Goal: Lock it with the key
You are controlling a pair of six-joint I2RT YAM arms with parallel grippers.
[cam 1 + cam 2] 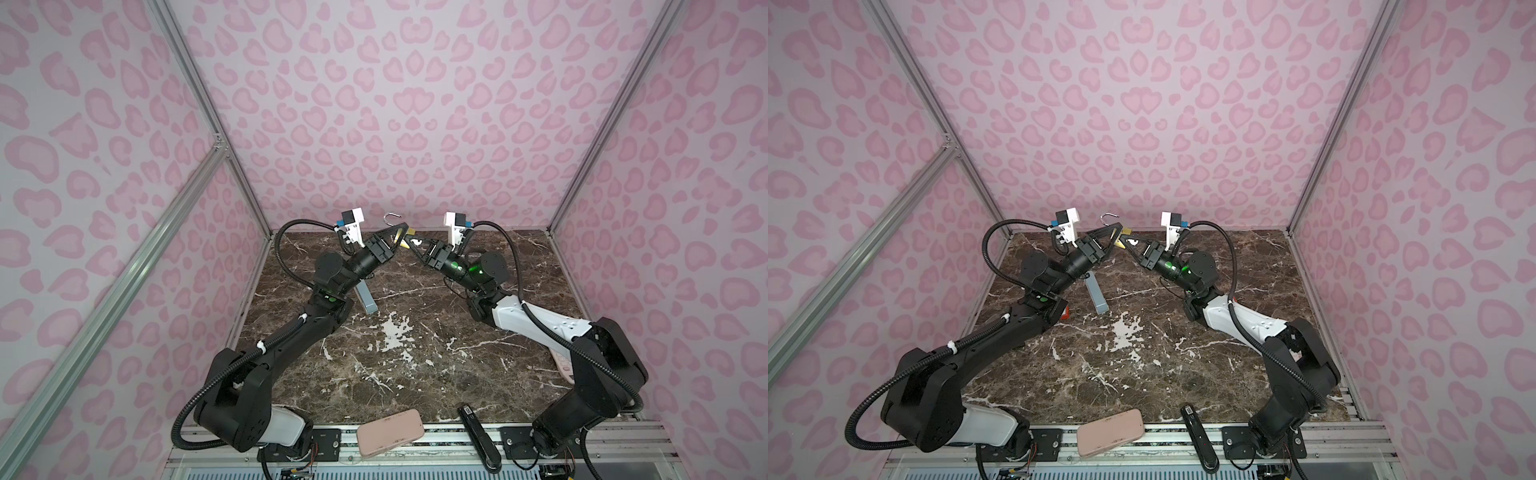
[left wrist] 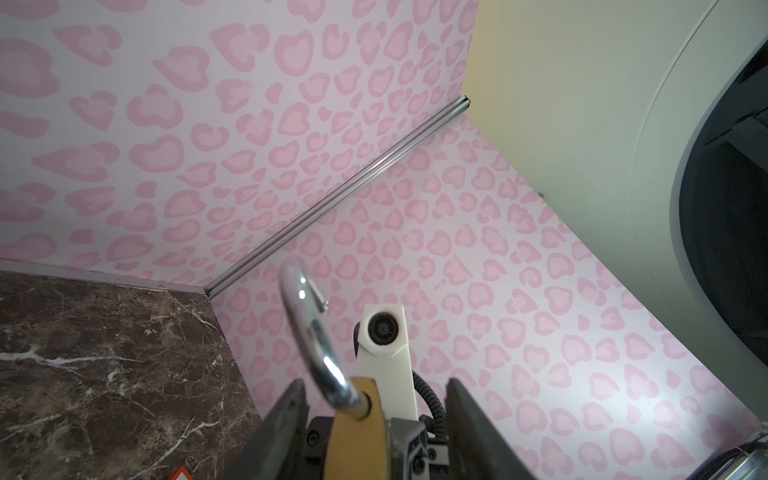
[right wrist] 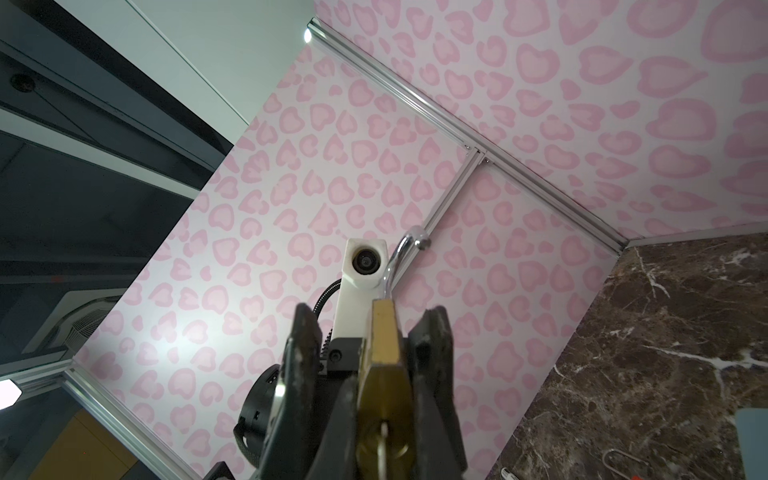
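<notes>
Padlock (image 3: pixel 382 349) is up in the air above the far edge of the tabletop (image 1: pixel 415 374), between the two hands, which meet tip to tip in both top views. It is not locked yet. The shackle (image 2: pixel 307 328) stands open: one leg goes into the brass body, and the hooked free end hangs clear of it to one side.

The right hand (image 3: pixel 370 311) is closed on the brass body, a finger pressed to each broad face, so it carries the lock. The left hand (image 2: pixel 376 386) is open. Its jaws stand wide on either side of the body with a gap on each side, and it holds nothing.

A thin silver blade shows in the keyhole at the bottom end of the body in the right wrist view. I take it for the key (image 3: pixel 383 444), already put in. Its head is out of the picture, so I cannot tell how far it is turned.

As I judge it, the lock has been picked up and the key seated, which puts the task roughly midway. The free leg of the shackle has yet to be swung over its hole and pushed home. After that the key needs turning, and perhaps pulling out. The open left hand looks best placed for the push on the shackle, since the right one holds the body.
</notes>
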